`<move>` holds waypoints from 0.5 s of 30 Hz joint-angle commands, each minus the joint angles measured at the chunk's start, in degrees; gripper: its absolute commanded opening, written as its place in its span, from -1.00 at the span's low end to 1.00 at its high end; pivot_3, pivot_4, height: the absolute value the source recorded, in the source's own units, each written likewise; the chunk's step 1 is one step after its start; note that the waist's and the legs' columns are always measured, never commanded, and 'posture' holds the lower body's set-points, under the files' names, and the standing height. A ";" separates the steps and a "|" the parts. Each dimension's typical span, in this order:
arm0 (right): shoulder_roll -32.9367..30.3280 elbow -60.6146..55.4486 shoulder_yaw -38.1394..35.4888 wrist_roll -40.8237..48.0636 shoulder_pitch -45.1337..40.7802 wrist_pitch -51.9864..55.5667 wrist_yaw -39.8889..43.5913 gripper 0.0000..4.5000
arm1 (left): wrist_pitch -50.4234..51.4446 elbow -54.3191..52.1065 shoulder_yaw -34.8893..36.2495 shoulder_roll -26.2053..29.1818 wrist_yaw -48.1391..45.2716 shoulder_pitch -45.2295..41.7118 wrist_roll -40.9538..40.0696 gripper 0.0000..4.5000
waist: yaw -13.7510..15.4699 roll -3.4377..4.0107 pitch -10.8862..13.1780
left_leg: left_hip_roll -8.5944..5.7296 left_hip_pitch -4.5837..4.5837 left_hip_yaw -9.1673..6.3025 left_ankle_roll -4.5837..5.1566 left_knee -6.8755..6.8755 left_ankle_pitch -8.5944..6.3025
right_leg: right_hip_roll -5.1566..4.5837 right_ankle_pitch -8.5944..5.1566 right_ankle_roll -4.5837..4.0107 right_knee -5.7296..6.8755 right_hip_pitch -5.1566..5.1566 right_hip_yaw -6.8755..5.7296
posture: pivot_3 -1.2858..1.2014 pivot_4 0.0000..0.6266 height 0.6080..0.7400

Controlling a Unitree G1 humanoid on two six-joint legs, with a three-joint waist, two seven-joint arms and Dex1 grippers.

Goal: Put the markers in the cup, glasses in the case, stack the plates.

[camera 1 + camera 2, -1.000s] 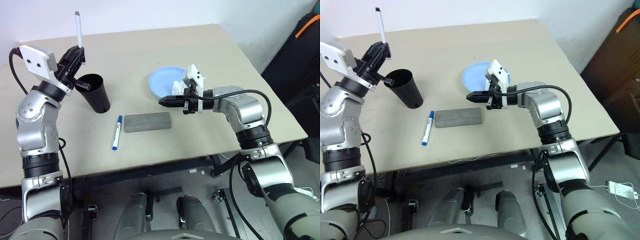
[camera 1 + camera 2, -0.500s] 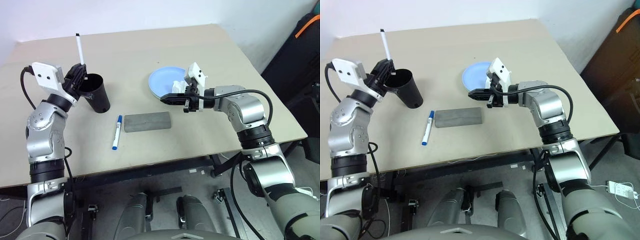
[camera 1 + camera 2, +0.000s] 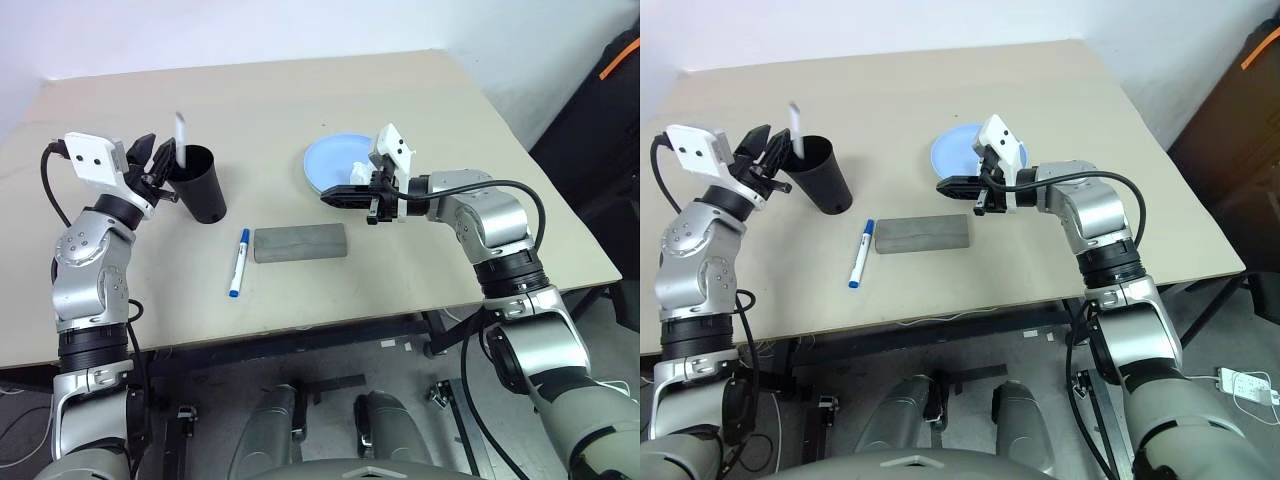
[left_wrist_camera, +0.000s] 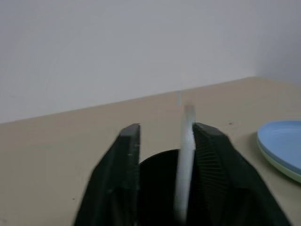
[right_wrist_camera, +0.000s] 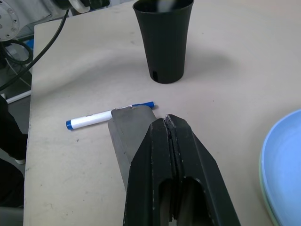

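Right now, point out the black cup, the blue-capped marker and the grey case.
black cup [image 3: 207, 190], left eye view, on its outer wall.
blue-capped marker [image 3: 237, 264], left eye view, on the white barrel.
grey case [image 3: 300, 243], left eye view, middle of its top.

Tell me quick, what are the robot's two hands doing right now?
Left gripper: open, a white marker dropping into the black cup.
Right gripper: shut, holding nothing.

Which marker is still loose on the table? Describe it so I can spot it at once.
Start at the black cup on the table's left side. Between it and the grey case lies a slim white marker with a blue cap, flat on the bare tabletop.
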 commanded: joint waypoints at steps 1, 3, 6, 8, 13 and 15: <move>-0.35 -0.68 -0.40 -0.07 -0.93 -1.12 -0.04 -1.00 | -0.78 -0.52 0.80 0.56 0.23 -0.83 -0.04 0.35 | 0.07 0.00 0.00 | 0.00 0.00 0.00 0.00 0.00 0.00 | 0.00 0.00 0.00 0.00 -0.01 0.00 | 0.03 -0.52 0.57; -0.36 -0.81 -0.32 -0.21 -0.74 -1.28 -0.07 -1.00 | -0.66 -0.76 0.62 0.64 0.05 -0.68 -0.03 0.65 | 0.10 0.00 0.00 | 0.00 0.00 0.00 0.00 0.00 0.00 | 0.00 0.00 0.00 0.00 -0.02 0.00 | 0.03 -0.52 0.57; -0.11 -0.83 -0.26 -0.34 -0.66 -1.36 -0.01 -1.00 | -0.25 -2.05 0.46 0.78 -0.31 -0.42 -0.38 0.99 | 0.08 0.00 0.00 | 0.00 0.00 0.00 0.00 0.00 0.00 | -0.01 0.00 0.00 0.00 0.00 0.00 | 0.03 -0.52 0.57; -0.06 -0.88 -0.26 -0.26 -0.68 -1.19 0.07 -1.00 | 1.19 -3.54 0.33 1.12 -0.50 -0.04 -0.78 0.99 | 0.08 0.00 0.00 | 0.00 0.00 0.00 0.00 0.00 0.00 | 0.00 0.00 0.00 0.00 0.00 0.00 | 0.03 -0.52 0.57; -0.59 0.23 -0.38 -0.19 -1.49 -0.54 0.76 -1.00 | 12.60 -13.99 1.67 5.80 -1.10 2.93 -4.38 0.99 | -0.12 -0.02 0.01 | 0.00 -0.04 -0.01 0.00 0.00 0.00 | 0.00 0.00 0.00 -0.01 0.00 0.01 | 0.03 -0.52 0.57; -0.84 1.05 -0.50 -0.50 -1.79 -1.80 1.06 -1.00 | 19.63 -18.88 2.95 8.09 -1.20 4.50 -8.33 0.99 | -0.20 -0.02 0.02 | 0.00 -0.04 -0.01 0.00 -0.01 0.00 | 0.00 0.00 0.00 -0.01 -0.01 0.02 | 0.03 -0.52 0.57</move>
